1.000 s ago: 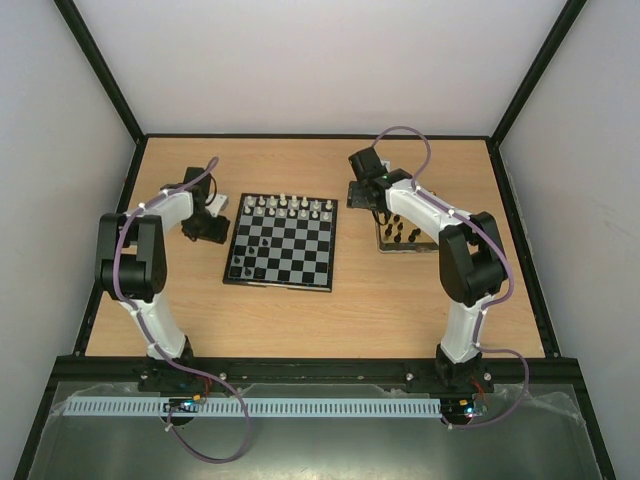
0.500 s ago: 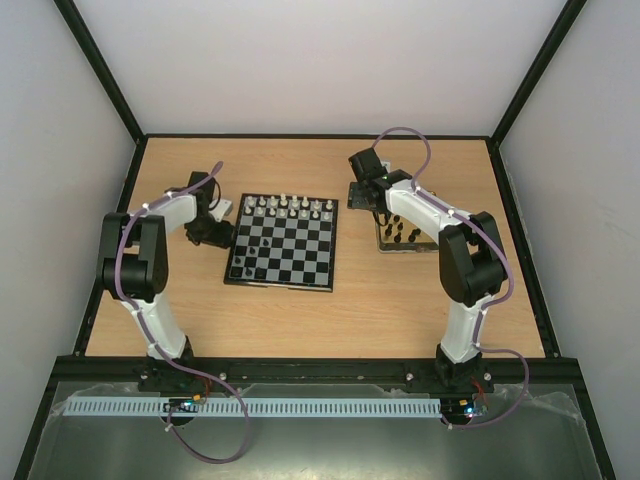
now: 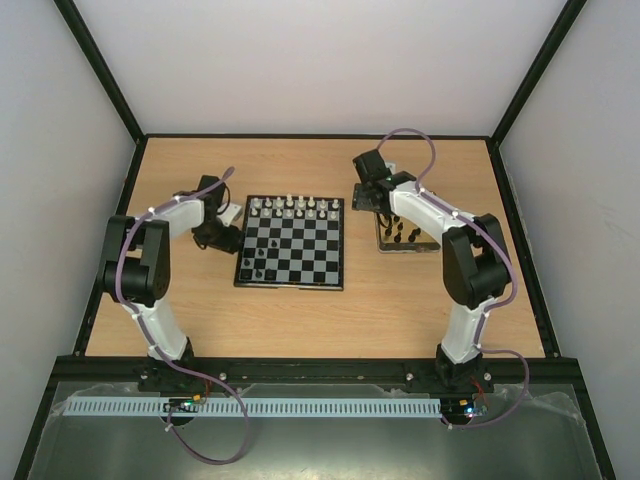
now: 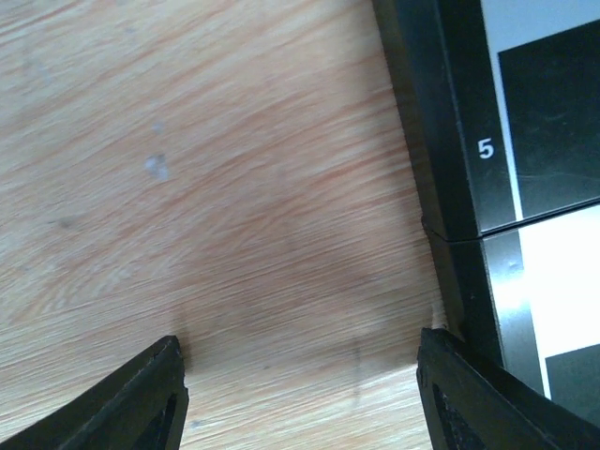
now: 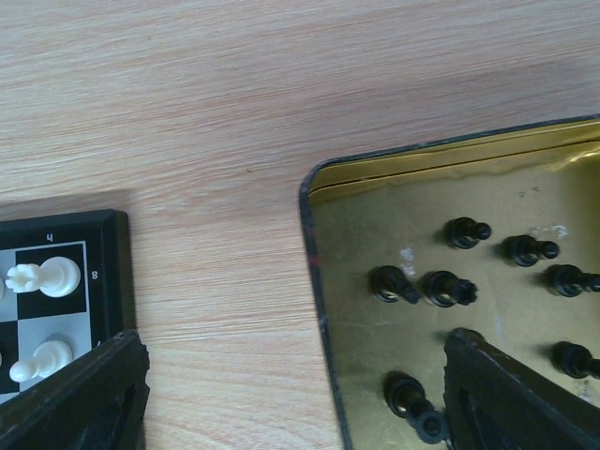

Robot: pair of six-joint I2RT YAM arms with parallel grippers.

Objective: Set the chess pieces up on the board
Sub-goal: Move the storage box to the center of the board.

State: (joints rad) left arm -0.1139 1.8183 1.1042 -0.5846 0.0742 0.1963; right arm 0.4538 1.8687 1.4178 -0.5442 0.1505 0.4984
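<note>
The board (image 3: pixel 290 243) lies at mid-table, with white chess pieces (image 3: pixel 294 206) along its far rows and a few black ones (image 3: pixel 254 268) near its left front corner. My left gripper (image 3: pixel 224 226) is low at the board's left side, open and empty. In the left wrist view the right finger (image 4: pixel 469 389) is against the board's black rim (image 4: pixel 441 141). My right gripper (image 3: pixel 372 196) hangs open between the board and the tin (image 3: pixel 404 240). Its right finger (image 5: pixel 511 394) is over the tin and its left one (image 5: pixel 80 398) by the board's corner. Several black pieces (image 5: pixel 444 287) stand in the tin.
The tin's dark rim (image 5: pixel 317 281) runs between my right fingers. Two white pieces (image 5: pixel 42 277) stand at the board's corner in the right wrist view. Black frame rails border the wooden table (image 3: pixel 300 320) on all sides.
My left gripper has moved right against the board's left edge, and the board has slid a little to the right. The right gripper has shifted only slightly.
</note>
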